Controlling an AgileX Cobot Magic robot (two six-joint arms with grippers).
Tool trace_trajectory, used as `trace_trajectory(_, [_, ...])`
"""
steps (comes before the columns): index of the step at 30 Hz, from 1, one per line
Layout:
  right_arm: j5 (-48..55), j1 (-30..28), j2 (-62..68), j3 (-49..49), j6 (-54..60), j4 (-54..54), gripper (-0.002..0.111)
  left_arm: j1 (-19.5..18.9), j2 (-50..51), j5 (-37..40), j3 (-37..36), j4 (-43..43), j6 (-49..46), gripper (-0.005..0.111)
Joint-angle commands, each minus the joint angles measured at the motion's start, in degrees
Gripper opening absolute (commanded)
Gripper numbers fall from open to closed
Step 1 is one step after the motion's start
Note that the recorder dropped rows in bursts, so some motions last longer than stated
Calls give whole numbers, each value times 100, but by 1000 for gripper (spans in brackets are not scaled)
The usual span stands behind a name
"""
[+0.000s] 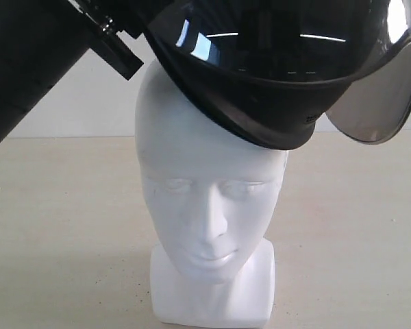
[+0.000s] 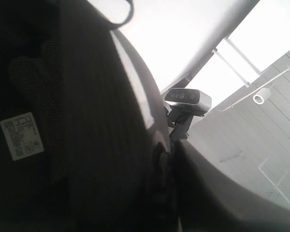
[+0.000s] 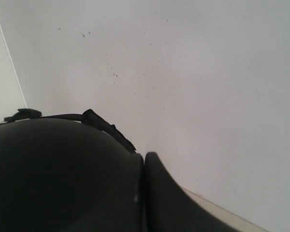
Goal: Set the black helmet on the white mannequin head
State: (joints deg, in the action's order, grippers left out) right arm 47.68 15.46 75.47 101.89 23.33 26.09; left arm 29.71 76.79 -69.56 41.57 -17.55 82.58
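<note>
The white mannequin head [image 1: 205, 199] stands upright on its square base, facing the exterior camera. The black helmet [image 1: 260, 89] sits tilted on its crown, rim low on the right, with the smoky visor [image 1: 380, 96] sticking out at the right. My left arm [image 1: 27, 62] comes down from the upper left to the helmet's edge. In the left wrist view my left gripper [image 2: 166, 159] is shut on the helmet's rim, beside the padded lining and its white label [image 2: 21, 135]. In the right wrist view my right gripper [image 3: 144, 166] presses a finger [image 3: 171, 198] against the helmet's shell [image 3: 63, 174].
The head stands on a pale beige table [image 1: 68, 226] in front of a white wall [image 1: 68, 103]. A grey camera on a mount [image 2: 187, 99] shows past the helmet in the left wrist view.
</note>
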Motion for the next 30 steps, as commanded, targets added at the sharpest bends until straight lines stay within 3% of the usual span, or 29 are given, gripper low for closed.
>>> trace_trajectory(1, [64,12,98,50,85,215,0,-112,-115,-40,-101,332,-421,4])
trace_trajectory(19, [796,52,293,50,495,1202,0,-642,-312,-40,-591,300,-508,4])
trace_trajectory(30, [1037,52,576,50,875,1738,0,-653,-312,-40,-634,181,-508,4])
